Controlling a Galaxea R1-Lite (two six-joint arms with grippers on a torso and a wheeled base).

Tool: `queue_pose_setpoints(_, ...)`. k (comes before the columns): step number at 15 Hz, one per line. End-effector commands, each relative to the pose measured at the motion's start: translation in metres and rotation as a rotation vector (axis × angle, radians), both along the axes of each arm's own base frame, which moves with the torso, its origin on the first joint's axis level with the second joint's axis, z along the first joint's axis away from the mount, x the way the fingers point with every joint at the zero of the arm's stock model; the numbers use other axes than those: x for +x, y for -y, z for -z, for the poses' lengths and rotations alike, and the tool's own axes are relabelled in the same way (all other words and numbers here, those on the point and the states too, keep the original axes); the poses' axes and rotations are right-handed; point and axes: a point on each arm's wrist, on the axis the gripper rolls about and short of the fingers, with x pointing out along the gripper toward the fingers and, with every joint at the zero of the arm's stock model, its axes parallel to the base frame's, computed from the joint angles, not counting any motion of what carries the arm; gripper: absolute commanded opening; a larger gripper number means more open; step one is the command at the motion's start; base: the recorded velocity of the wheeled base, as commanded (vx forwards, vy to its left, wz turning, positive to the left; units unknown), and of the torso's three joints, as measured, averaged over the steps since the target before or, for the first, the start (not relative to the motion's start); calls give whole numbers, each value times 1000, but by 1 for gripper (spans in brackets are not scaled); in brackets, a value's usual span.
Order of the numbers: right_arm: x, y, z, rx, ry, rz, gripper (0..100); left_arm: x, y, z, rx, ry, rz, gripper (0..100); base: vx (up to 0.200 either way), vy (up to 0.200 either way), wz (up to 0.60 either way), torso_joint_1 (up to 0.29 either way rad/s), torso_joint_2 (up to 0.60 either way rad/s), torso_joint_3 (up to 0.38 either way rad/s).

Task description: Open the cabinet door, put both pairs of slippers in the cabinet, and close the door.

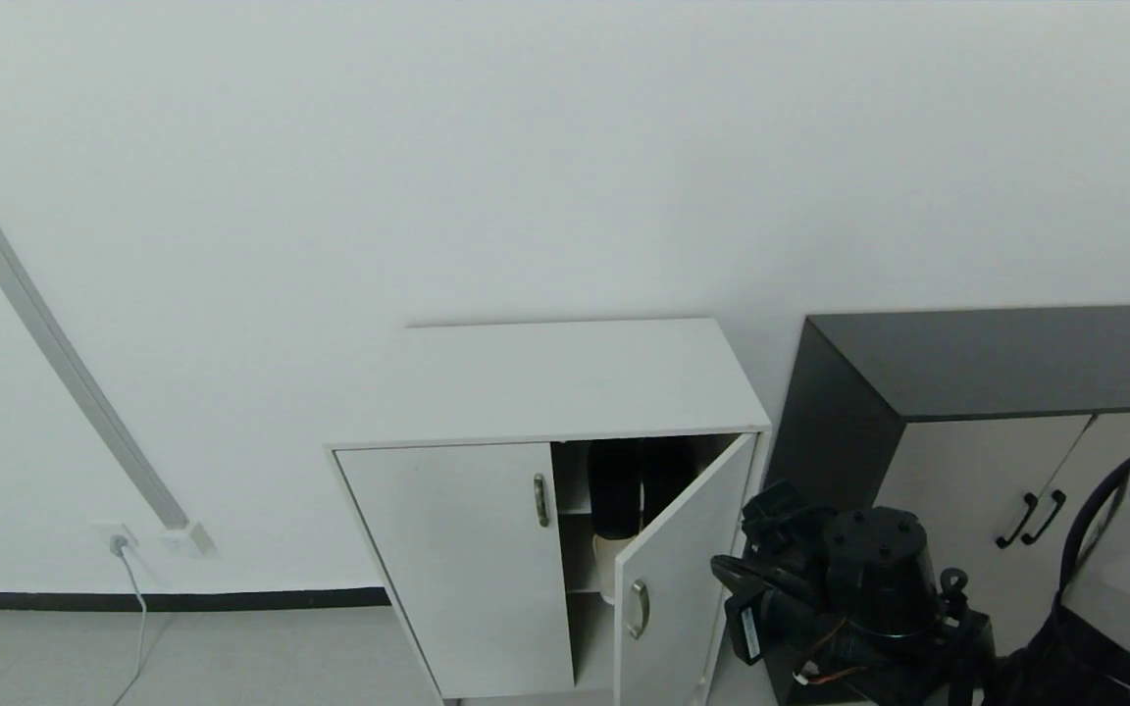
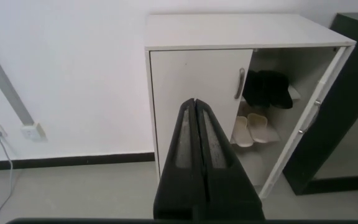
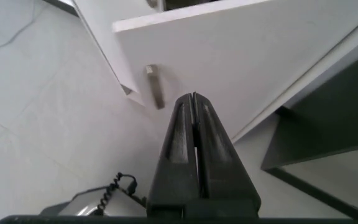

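Note:
The white cabinet [image 1: 545, 382] stands against the wall with its left door [image 1: 457, 559] closed and its right door [image 1: 683, 588] swung partly open. Inside, a black pair of slippers [image 2: 267, 89] lies on the upper shelf and a beige pair of slippers [image 2: 253, 129] on the shelf below. My left gripper [image 2: 194, 102] is shut and empty, held back from the cabinet front. My right gripper [image 3: 193, 96] is shut and empty too, close to the outer face of the open door, beside its handle [image 3: 156, 86].
A black-topped cabinet [image 1: 997, 358] with pale doors stands right of the white one, just behind the open door. A wall socket with a cable [image 1: 119, 542] and a slanted grey conduit [image 1: 45, 333] are at the left. Grey floor lies before the cabinet.

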Motion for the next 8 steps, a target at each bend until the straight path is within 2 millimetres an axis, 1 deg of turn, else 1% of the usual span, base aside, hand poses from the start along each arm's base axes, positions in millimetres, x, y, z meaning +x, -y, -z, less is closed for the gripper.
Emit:
queue_pose_setpoints(1,-3,0,9,-18,-22,-5,0,0,0,0,-1,0,0,0,0,0,0,0,0,0)
queue_pose_setpoints(5,5,-6,28,-9,-18,1,0,0,0,0,-2,0,-2,0,0,0,0,0,0,0)
queue_pose_setpoints(8,15,-11,37,-5,-11,8,0,0,0,0,-2,0,-2,0,0,0,0,0,0,0)
